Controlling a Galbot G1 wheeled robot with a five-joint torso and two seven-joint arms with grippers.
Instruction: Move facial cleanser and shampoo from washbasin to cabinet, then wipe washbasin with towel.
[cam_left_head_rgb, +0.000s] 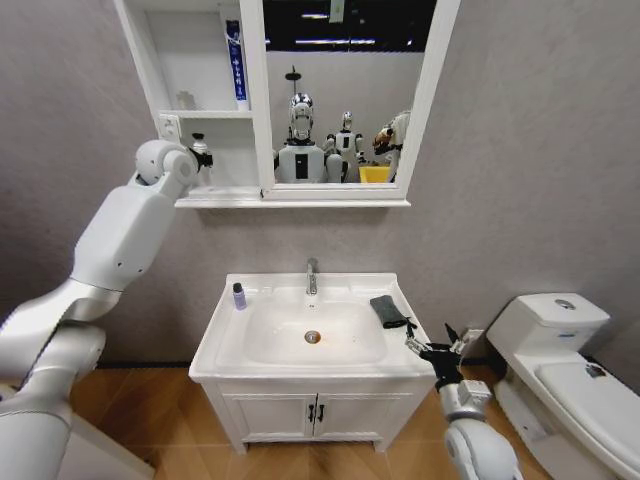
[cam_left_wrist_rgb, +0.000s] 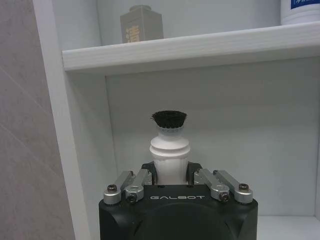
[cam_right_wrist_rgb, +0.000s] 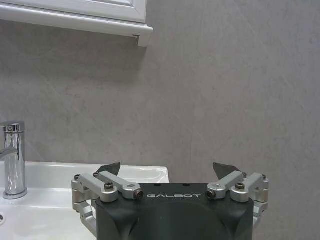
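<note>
My left gripper (cam_left_wrist_rgb: 170, 173) is raised into the cabinet's (cam_left_head_rgb: 150, 60) lowest open compartment and is shut on a white bottle (cam_left_wrist_rgb: 170, 147) with a black bristly cap. The head view shows this white bottle (cam_left_head_rgb: 201, 150) upright just above the bottom shelf. Its label is hidden, so cleanser or shampoo I cannot tell. A small dark purple bottle (cam_left_head_rgb: 239, 296) stands on the washbasin's (cam_left_head_rgb: 215, 350) back left corner. The dark towel (cam_left_head_rgb: 390, 310) lies folded on the right rim. My right gripper (cam_left_head_rgb: 435, 350) is open, nothing in it, by the front right corner; (cam_right_wrist_rgb: 168, 170).
A blue-and-white tube (cam_left_head_rgb: 234, 65) and a small grey box (cam_left_wrist_rgb: 141, 22) stand on the shelf above. The mirror (cam_left_head_rgb: 345, 90) is right of the shelves. The chrome tap (cam_left_head_rgb: 312, 275) stands behind the bowl. A toilet (cam_left_head_rgb: 560, 350) is to the right, vanity doors (cam_left_head_rgb: 315, 412) below.
</note>
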